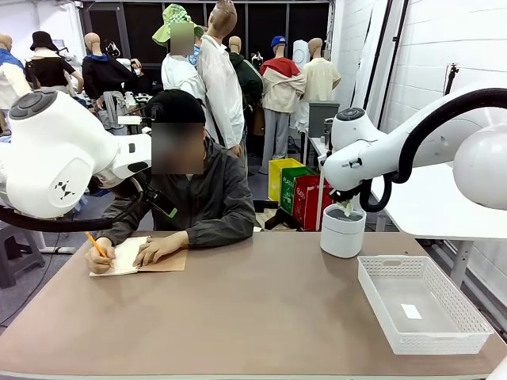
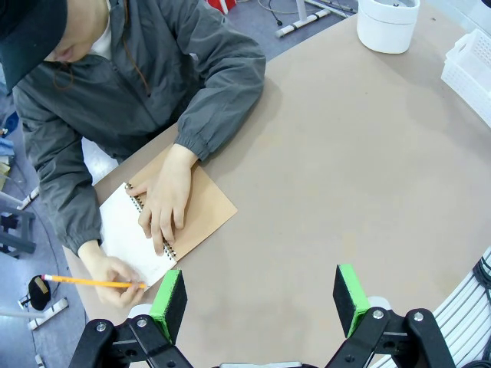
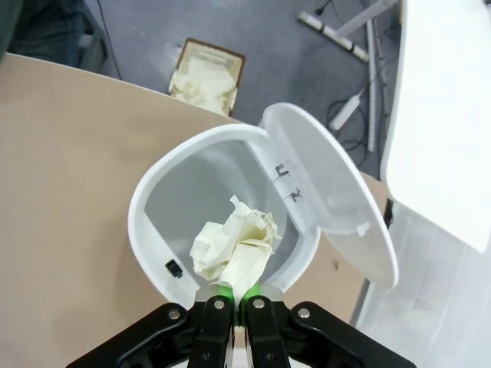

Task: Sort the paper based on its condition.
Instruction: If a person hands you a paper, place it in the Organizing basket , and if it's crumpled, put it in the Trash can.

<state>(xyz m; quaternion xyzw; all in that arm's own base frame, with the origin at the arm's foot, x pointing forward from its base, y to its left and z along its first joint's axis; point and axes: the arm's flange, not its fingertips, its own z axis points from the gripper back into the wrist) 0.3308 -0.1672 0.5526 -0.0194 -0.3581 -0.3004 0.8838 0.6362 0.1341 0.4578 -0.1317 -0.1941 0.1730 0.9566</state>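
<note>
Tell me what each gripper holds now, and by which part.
The right gripper pinches the crumpled paper by one end, over the open bin. The left gripper is open, holding nothing.

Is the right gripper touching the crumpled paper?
Touching. The right wrist view shows the right gripper shut on the lower edge of the crumpled paper, holding it over the open white bin.

paper (image 3: pixel 235 250) cream-white, bin (image 3: pixel 184 195) plain white, basket (image 1: pixel 440 343) white with lattice walls, table (image 1: pixel 261 317) tan, notebook (image 2: pixel 209 208) brown cover and white page, pencil (image 2: pixel 88 282) orange, jacket (image 2: pixel 153 84) dark grey, cap (image 1: pixel 174 105) black, left gripper (image 2: pixel 261 300) black, pads (image 2: pixel 169 303) green
</note>
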